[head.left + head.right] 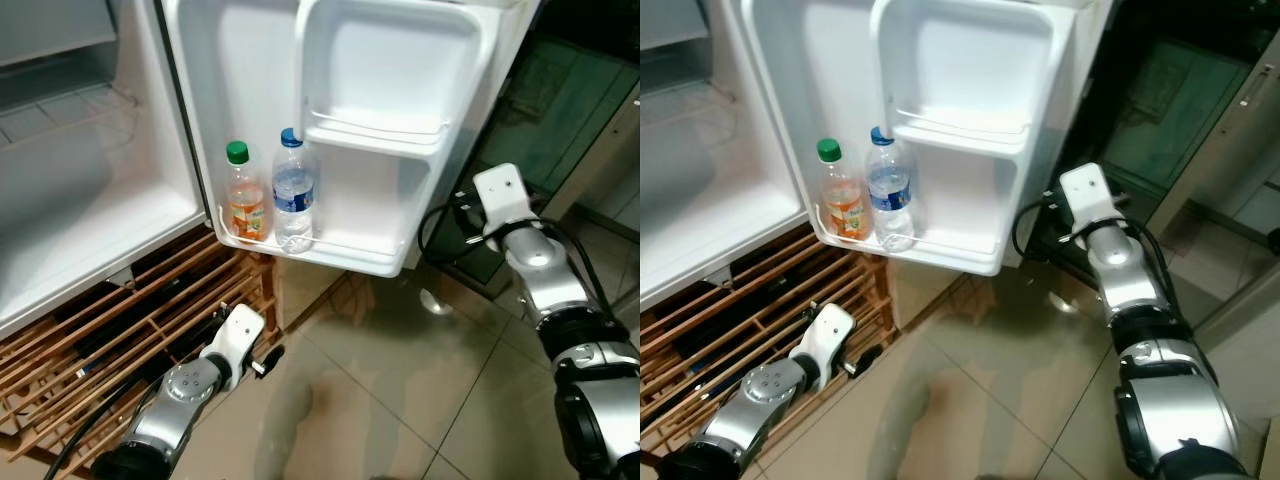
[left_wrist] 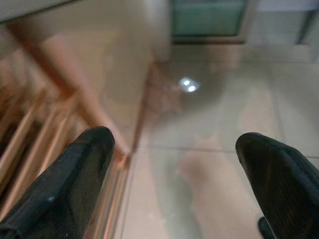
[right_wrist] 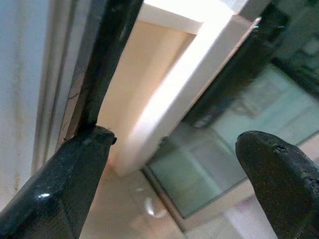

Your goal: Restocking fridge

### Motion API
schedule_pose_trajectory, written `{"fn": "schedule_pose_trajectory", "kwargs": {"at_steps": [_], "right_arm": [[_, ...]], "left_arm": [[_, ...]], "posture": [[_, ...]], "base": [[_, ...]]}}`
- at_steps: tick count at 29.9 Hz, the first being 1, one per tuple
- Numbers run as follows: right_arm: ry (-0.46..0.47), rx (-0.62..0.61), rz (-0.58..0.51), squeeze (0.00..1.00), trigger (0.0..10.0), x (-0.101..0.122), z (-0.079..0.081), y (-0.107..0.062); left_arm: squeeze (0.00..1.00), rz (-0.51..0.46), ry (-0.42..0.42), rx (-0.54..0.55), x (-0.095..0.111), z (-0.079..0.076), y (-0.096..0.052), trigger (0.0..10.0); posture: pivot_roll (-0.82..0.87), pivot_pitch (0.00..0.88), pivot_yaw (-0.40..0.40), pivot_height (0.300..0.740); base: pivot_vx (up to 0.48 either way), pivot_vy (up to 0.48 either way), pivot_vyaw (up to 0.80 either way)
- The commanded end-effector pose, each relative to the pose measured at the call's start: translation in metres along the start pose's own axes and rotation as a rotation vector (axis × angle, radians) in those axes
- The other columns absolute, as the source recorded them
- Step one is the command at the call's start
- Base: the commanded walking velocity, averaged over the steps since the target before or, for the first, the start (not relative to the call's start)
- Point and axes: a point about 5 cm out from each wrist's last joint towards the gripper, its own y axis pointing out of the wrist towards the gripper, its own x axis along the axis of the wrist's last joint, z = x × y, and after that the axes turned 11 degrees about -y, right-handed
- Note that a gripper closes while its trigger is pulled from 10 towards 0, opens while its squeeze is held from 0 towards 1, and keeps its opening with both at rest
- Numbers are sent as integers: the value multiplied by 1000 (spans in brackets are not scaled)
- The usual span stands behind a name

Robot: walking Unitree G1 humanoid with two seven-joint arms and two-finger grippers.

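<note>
The fridge door point(image 1: 380, 210) stands open. On its bottom shelf stand an orange drink bottle point(image 1: 245, 198) with a green cap and a water bottle point(image 1: 294, 196) with a blue cap, side by side behind the rail. My left gripper point(image 2: 174, 144) is open and empty, low over the tiled floor beside the wooden rack, below the door. My right gripper point(image 3: 174, 139) is open at the door's outer edge point(image 3: 169, 94), with nothing between its fingers. The right wrist point(image 1: 505, 200) sits just right of the door.
The fridge's white inside point(image 1: 80, 200) lies at the left. A wooden slatted rack point(image 1: 100, 340) sits under it. A dark glass door point(image 1: 560, 100) stands behind the right arm. Tiled floor point(image 1: 400, 400) spreads below the door.
</note>
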Motion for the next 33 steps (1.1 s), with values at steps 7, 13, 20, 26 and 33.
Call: {"fn": "schedule_pose_trajectory", "kwargs": {"at_steps": [7,13,20,26,33], "right_arm": [[123,160,-147,0,10000,25,19,6],[156,408,-411,0,10000,64,55,-6],[207,655,-605,0,10000,111,93,-36],[275,574,-490,0,10000,84,75,-42],[128,73,-141,0,10000,29,16,-14]], "left_arm": [[0,-39,4,-111,-2,-18,-5,10000],[0,-76,-65,-286,-1,-35,-14,10000],[0,29,-121,-326,-13,-39,-15,10000],[0,32,-115,-305,-11,-57,-3,10000],[0,3,-105,-87,-9,-35,2,10000]], "posture": [[-69,0,-29,740],[-76,0,-32,740],[-77,0,-36,740],[-68,0,-52,740],[-74,0,-44,740]], "base": [[0,-478,0],[0,-480,0],[0,-274,0],[0,0,0],[0,0,0]]}}
